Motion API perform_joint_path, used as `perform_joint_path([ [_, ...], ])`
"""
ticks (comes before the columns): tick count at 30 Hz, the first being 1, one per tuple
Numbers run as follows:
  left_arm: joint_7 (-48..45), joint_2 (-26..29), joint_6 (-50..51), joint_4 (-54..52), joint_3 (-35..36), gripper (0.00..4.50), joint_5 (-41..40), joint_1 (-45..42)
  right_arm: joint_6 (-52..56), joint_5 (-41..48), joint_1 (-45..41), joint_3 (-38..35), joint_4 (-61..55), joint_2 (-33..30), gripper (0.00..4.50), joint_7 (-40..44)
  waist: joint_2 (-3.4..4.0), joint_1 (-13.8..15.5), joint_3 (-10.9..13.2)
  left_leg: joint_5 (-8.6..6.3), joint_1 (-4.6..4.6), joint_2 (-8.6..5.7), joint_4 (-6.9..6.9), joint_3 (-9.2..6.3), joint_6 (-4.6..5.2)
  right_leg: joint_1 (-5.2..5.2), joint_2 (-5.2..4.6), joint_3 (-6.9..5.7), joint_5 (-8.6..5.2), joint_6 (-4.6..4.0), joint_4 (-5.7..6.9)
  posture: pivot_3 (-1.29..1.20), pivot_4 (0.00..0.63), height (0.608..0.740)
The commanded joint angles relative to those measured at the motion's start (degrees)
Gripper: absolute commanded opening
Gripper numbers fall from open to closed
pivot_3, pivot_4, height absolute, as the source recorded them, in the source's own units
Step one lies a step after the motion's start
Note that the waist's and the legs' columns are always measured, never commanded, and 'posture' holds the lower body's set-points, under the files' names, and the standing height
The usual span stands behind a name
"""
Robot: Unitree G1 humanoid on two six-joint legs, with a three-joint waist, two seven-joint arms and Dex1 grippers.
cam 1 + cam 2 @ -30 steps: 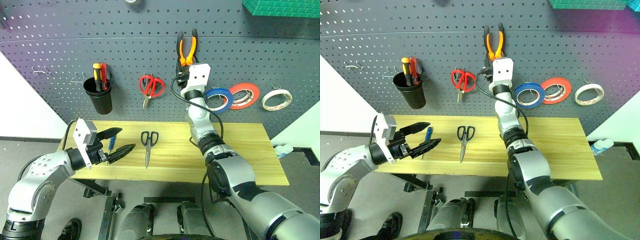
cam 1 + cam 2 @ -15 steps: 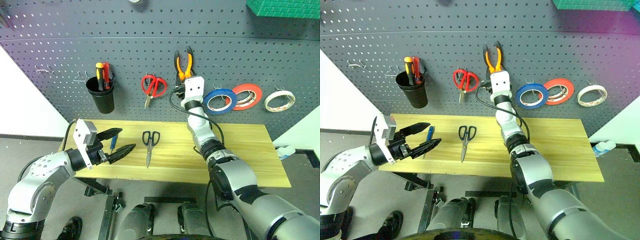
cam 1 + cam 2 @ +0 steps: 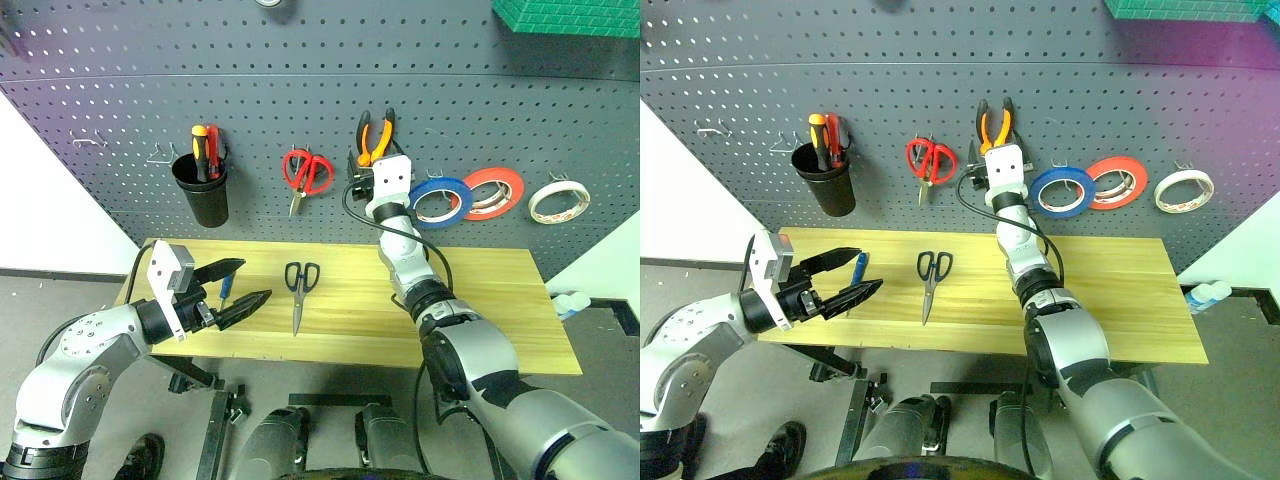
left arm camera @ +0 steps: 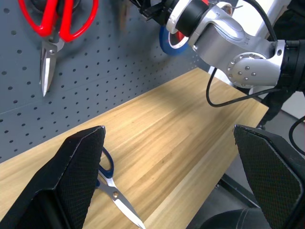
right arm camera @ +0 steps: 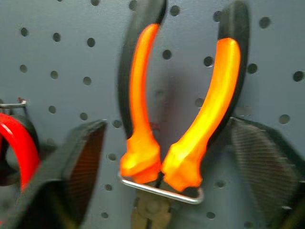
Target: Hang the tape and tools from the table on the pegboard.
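Left eye view: screwdrivers (image 3: 202, 148) in black cup (image 3: 204, 201)

You have orange-and-black pliers (image 5: 183, 114) hanging handles-up on a pegboard (image 3: 300, 90) hook, between the parted right gripper (image 5: 167, 157) fingers. Blue tape (image 3: 440, 200) hangs beside that hand. Black-handled scissors (image 3: 297, 290) and blue screwdriver (image 3: 223, 289) lie flat near your left gripper (image 3: 245, 282).

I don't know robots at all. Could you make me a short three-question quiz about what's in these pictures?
1. True or false: the pliers rest on a wire hook on the pegboard.
2. Which item still lies on the table: A) black-handled scissors, B) blue tape, C) red scissors?
3. Are the right gripper's fingers open or shut?

Key: 1 true; 2 A; 3 open.
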Motion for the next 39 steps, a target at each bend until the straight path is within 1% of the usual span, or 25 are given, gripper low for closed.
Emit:
perform_joint_path([
  [1,-0.45,0.26,-0.65,-1.54,0.64,4.50,-0.72,-0.17,-1.07,-0.26,-0.80,0.17,-1.21,-0.15,4.44,-1.09,0.00,-0.03,0.00,0.00,0.00,0.00,0.00,0.00,0.00,0.00,0.00,0.00,0.00,0.00,0.00,0.08,0.105,0.740],
  [7,-0.46,0.25,-0.78,-1.43,0.51,4.50,-0.63,-0.28,-3.54,-1.24,-0.40,1.23,-4.56,-0.03,4.44,-2.09,0.00,-0.03,0.01,0.00,0.00,0.00,-0.01,0.00,0.00,0.00,0.00,0.00,-0.01,-0.01,-0.01,0.08,0.106,0.740],
  [13,-0.47,0.30,-0.86,-1.33,0.48,4.50,-0.51,-0.43,-4.92,0.28,0.54,1.10,-10.19,-0.13,4.44,0.23,0.00,0.01,0.01,0.00,0.00,0.01,-0.01,0.00,0.00,0.00,0.00,0.00,-0.01,-0.01,-0.01,0.07,0.109,0.740],
  [17,-0.42,0.10,-1.00,-1.06,0.22,4.50,-0.36,-0.66,-4.05,1.64,2.12,0.91,-15.75,-0.03,4.44,2.16,0.00,-0.02,0.02,0.00,0.00,0.01,-0.02,-0.01,0.00,0.00,0.00,0.00,-0.01,-0.01,-0.03,0.07,0.110,0.740],
  [22,-0.45,-0.18,-1.04,-0.54,-0.36,4.50,-0.24,-1.34,-2.22,2.72,4.12,0.04,-20.99,-0.06,4.44,1.99,0.00,-0.03,0.04,-0.01,0.00,0.01,-0.03,-0.01,0.00,0.00,0.00,0.00,-0.03,-0.02,-0.03,0.05,0.112,0.740],
  [24,-0.53,-0.27,-0.98,-0.31,-0.52,4.50,-0.24,-1.55,-1.48,4.74,4.88,-0.80,-22.65,-0.03,4.44,3.00,0.00,0.00,0.04,-0.01,0.00,0.01,-0.03,-0.01,0.01,0.00,-0.01,0.00,-0.03,-0.03,-0.04,0.05,0.111,0.740],
  [28,-0.71,-0.32,-0.87,0.18,-0.72,4.50,-0.23,-2.07,0.54,8.68,6.43,-1.49,-27.15,-0.25,4.44,6.76,0.02,-0.03,0.06,-0.01,-0.01,0.02,-0.05,-0.01,0.01,0.01,-0.01,0.00,-0.03,-0.03,-0.07,0.04,0.112,0.740],
  [29,-0.77,-0.32,-0.94,0.27,-0.86,4.50,-0.11,-2.22,2.04,10.72,7.00,-1.59,-29.15,-0.16,4.44,8.85,0.03,-0.07,0.07,-0.01,-0.01,0.02,-0.05,-0.01,0.01,0.01,-0.01,0.00,-0.03,-0.03,-0.07,0.04,0.112,0.740],
  [32,-0.85,-0.51,-1.10,0.70,-1.33,4.50,0.19,-2.80,9.80,21.04,8.97,-2.02,-38.05,0.30,4.44,17.62,0.05,-0.04,0.08,-0.01,-0.01,0.03,-0.07,-0.01,0.01,0.01,-0.01,0.00,-0.04,-0.03,-0.07,0.04,0.109,0.740],
  [35,-1.04,-0.85,-1.52,1.77,-1.95,4.50,0.68,-3.81,17.34,27.50,12.67,-0.14,-48.35,-1.76,4.44,26.25,0.05,-0.02,0.09,-0.02,-0.01,0.04,-0.10,-0.02,0.03,0.01,-0.01,0.00,-0.05,-0.03,-0.10,0.02,0.105,0.740],
  [39,-1.39,-1.71,-2.15,3.28,-2.92,4.50,1.44,-5.14,27.27,35.33,17.40,-1.19,-58.07,-4.61,4.44,32.30,0.05,0.00,0.09,-0.04,-0.03,0.06,-0.13,-0.02,0.04,0.02,-0.01,0.00,-0.05,-0.02,-0.19,0.00,0.095,0.740],
])
